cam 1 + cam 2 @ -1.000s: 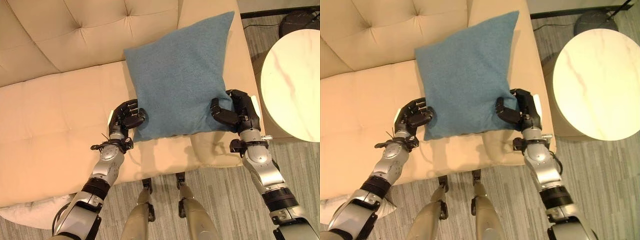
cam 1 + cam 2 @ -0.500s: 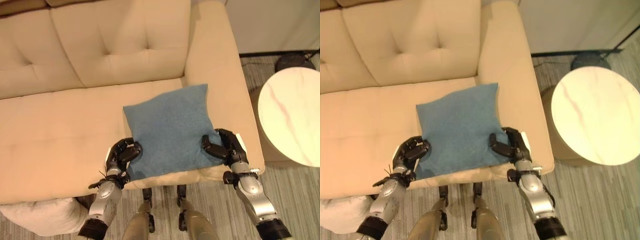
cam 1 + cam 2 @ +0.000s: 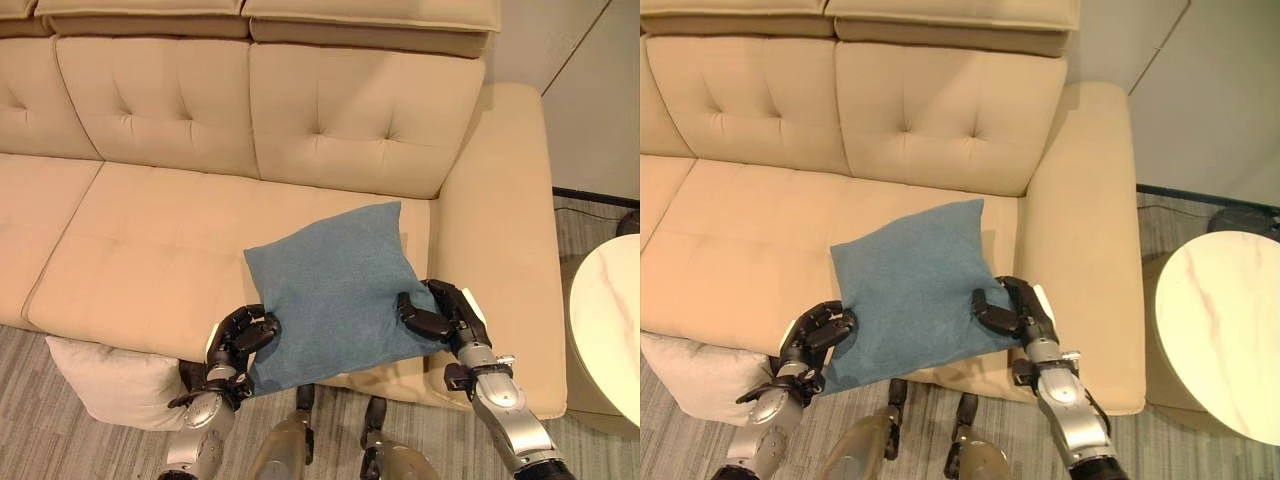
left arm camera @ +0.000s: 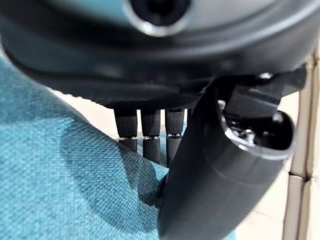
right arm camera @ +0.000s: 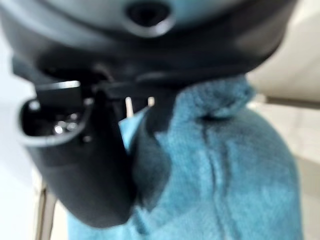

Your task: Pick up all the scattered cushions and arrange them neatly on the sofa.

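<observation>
Blue cushion (image 3: 335, 290) is held up by both hands above the sofa (image 3: 150, 235) seat, at its right end near the armrest, front edge hanging just past the seat's front. Left hand (image 3: 240, 340) curled round the cushion's front left corner, fingers (image 4: 145, 135) and thumb pinching the cloth. Right hand (image 3: 440, 312) curled round the front right corner, thumb on top, cloth bunched in the grip. White cushion (image 3: 105, 385) on the floor against the sofa front, left of the left arm. Round pale surface (image 3: 1225, 325) stands right of the sofa.
</observation>
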You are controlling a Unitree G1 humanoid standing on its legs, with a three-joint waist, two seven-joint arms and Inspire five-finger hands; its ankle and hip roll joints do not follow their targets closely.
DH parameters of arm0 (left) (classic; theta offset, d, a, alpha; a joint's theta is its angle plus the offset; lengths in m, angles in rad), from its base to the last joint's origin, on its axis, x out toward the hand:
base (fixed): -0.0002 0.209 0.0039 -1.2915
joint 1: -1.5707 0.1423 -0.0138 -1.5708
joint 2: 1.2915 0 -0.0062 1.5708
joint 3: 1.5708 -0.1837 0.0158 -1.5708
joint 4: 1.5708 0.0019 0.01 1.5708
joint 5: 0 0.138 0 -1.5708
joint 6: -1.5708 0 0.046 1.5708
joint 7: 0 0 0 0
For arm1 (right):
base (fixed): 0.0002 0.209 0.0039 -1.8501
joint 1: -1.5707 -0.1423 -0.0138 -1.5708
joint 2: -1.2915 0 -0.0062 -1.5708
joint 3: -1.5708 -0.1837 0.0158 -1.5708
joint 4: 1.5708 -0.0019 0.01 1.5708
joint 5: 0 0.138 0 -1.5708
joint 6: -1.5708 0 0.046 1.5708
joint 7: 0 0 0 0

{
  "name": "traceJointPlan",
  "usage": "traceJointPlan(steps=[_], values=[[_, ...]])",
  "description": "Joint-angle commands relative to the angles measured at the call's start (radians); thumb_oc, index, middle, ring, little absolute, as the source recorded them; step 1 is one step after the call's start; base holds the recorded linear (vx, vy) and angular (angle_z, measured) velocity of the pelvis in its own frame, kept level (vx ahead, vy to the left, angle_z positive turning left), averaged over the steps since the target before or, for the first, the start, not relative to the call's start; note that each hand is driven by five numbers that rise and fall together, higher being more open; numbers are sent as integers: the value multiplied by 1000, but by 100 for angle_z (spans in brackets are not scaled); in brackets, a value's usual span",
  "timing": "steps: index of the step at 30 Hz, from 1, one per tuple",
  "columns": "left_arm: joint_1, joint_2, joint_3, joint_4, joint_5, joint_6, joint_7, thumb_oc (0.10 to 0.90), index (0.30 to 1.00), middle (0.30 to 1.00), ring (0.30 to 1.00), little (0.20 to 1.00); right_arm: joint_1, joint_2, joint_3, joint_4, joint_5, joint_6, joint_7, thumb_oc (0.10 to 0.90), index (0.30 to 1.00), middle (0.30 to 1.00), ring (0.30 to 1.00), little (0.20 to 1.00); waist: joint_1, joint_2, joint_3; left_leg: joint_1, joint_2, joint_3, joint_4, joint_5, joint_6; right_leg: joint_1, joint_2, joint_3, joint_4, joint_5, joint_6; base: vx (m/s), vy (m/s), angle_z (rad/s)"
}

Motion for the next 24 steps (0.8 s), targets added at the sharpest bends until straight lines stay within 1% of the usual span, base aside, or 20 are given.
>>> traceJointPlan(steps=[1, 3, 4, 5, 7, 8, 9, 10, 12, 13, 14, 15, 16, 17, 18, 19, 20, 22, 24], values=[[-48, 12, -45, -246, 51, -105, -87, 400, 300, 300, 300, 300, -52, 31, 16, -205, -17, -125, 15, 400, 300, 300, 300, 300, -3, -20, -231, 49, 5, 22, -9, -40, -15, 69, 14, 1, 93, -160, 80, 211, 212, -9], [-48, 27, -54, -255, 61, -99, -88, 400, 300, 300, 300, 300, -49, 42, 25, -198, -26, -115, 21, 400, 300, 300, 300, 300, -1, -32, -241, 69, -12, 29, 2, -64, 1, 83, -6, 11, 97, -156, 94, 200, 215, 1], [-48, 28, -54, -255, 61, -99, -88, 400, 300, 300, 300, 300, -49, 42, 25, -198, -27, -115, 21, 400, 300, 300, 300, 300, 1, -34, -239, 72, -13, 31, 3, -65, 2, 85, -8, 13, 97, -156, 95, 145, 237, 0], [-50, 39, -56, -259, 65, -95, -86, 400, 300, 300, 300, 300, -56, 53, 39, -188, -38, -109, 25, 400, 300, 300, 300, 300, 4, -40, -240, 95, -26, 45, 4, -86, 22, 72, -33, 30, 136, -142, 114, 99, 255, -21], [-57, 51, -58, -265, 71, -96, -75, 400, 300, 300, 300, 300, -77, 64, 53, -181, -51, -104, 21, 400, 300, 300, 300, 300, 7, -37, -231, 113, -36, 68, -3, -96, 46, 29, -61, 42, 223, -111, 137, 61, 273, -36], [-57, 51, -57, -265, 71, -96, -75, 400, 300, 300, 300, 300, -77, 64, 53, -181, -52, -104, 21, 400, 300, 300, 300, 300, 10, -38, -231, 113, -36, 72, -4, -96, 47, 24, -63, 47, 228, -113, 138, 17, 254, -51], [-59, 60, -58, -268, 81, -99, -76, 400, 300, 300, 300, 300, -94, 75, 66, -174, -62, -102, 23, 400, 300, 300, 300, 300, 6, -28, -222, 132, -39, 86, -16, -102, 62, -25, -69, 42, 306, -98, 143, 21, 226, -48], [-61, 62, -54, -269, 87, -103, -75, 400, 300, 300, 300, 300, -100, 84, 72, -168, -65, -104, 22, 400, 300, 300, 300, 300, 8, -28, -219, 147, -45, 100, -26, -107, 67, -55, -74, 34, 328, -93, 146, 40, 267, -43], [-61, 61, -53, -268, 90, -104, -76, 400, 300, 300, 300, 300, -104, 85, 73, -163, -69, -104, 21, 400, 300, 300, 300, 300, 7, -27, -217, 158, -51, 106, -33, -108, 70, -69, -70, 29, 321, -95, 144, 54, 108, -46], [-61, 54, -53, -266, 88, -105, -75, 400, 300, 300, 300, 300, -114, 83, 74, -155, -76, -104, 16, 400, 300, 300, 300, 300, -2, -27, -215, 181, -68, 105, -49, -112, 74, -102, -28, 36, 278, -103, 132, 63, 56, -32], [-61, 53, -53, -266, 88, -105, -75, 400, 300, 300, 300, 300, -114, 83, 74, -154, -76, -104, 16, 400, 300, 300, 300, 300, -1, -26, -213, 185, -67, 105, -51, -113, 73, -98, -27, 36, 276, -103, 132, 98, 78, -14], [-62, 51, -50, -265, 95, -105, -66, 400, 300, 300, 300, 300, -117, 79, 77, -150, -80, -105, 12, 400, 300, 300, 300, 300, -1, -30, -210, 194, -77, 112, -53, -118, 76, -103, -21, 25, 240, -96, 128, 77, 15, 4], [-62, 51, -50, -263, 96, -105, -81, 400, 300, 300, 300, 300, -110, 80, 74, -141, -80, -104, 11, 400, 300, 300, 300, 300, 2, -34, -211, 198, -85, 109, -49, -124, 75, -78, -25, 11, 175, -96, 126, 89, 21, -2], [-60, 47, -49, -260, 102, -106, -80, 400, 300, 300, 300, 300, -111, 79, 69, -140, -83, -105, 6, 400, 300, 300, 300, 300, 3, -36, -213, 203, -87, 111, -52, -127, 72, -64, -28, -2, 147, -87, 129, 71, -18, -3], [-66, 42, -55, -259, 106, -104, -78, 400, 300, 300, 300, 300, -108, 76, 68, -140, -89, -106, 2, 400, 300, 300, 300, 300, 1, -37, -212, 201, -90, 106, -53, -126, 71, -59, -17, 19, 145, -92, 121, 36, -24, 7], [-71, 38, -54, -258, 102, -112, -71, 400, 300, 300, 300, 300, -113, 72, 66, -138, -99, -105, -4, 400, 300, 300, 300, 300, 0, -37, -215, 198, -90, 102, -62, -122, 70, -64, -4, 45, 140, -86, 122, 20, -36, 28], [-75, 35, -52, -255, 100, -112, -69, 400, 300, 300, 300, 300, -122, 68, 69, -134, -101, -106, -12, 400, 300, 300, 300, 300, 6, -35, -219, 193, -91, 106, -64, -122, 70, -60, -7, 33, 124, -76, 125, 50, -52, 38], [-69, 27, -52, -260, 108, -111, -64, 400, 300, 300, 300, 300, -111, 68, 64, -131, -98, -105, -17, 400, 300, 300, 300, 300, 0, -28, -242, 205, -89, 103, -95, -115, 65, -34, 4, 28, 83, -75, 118, 101, -56, 21], [-60, 22, -51, -268, 113, -111, -59, 400, 300, 300, 300, 300, -99, 64, 68, -135, -104, -105, -17, 400, 300, 300, 300, 300, -2, -21, -253, 221, -86, 101, -121, -108, 61, -18, 10, 24, 59, -72, 115, 85, -31, 12]])
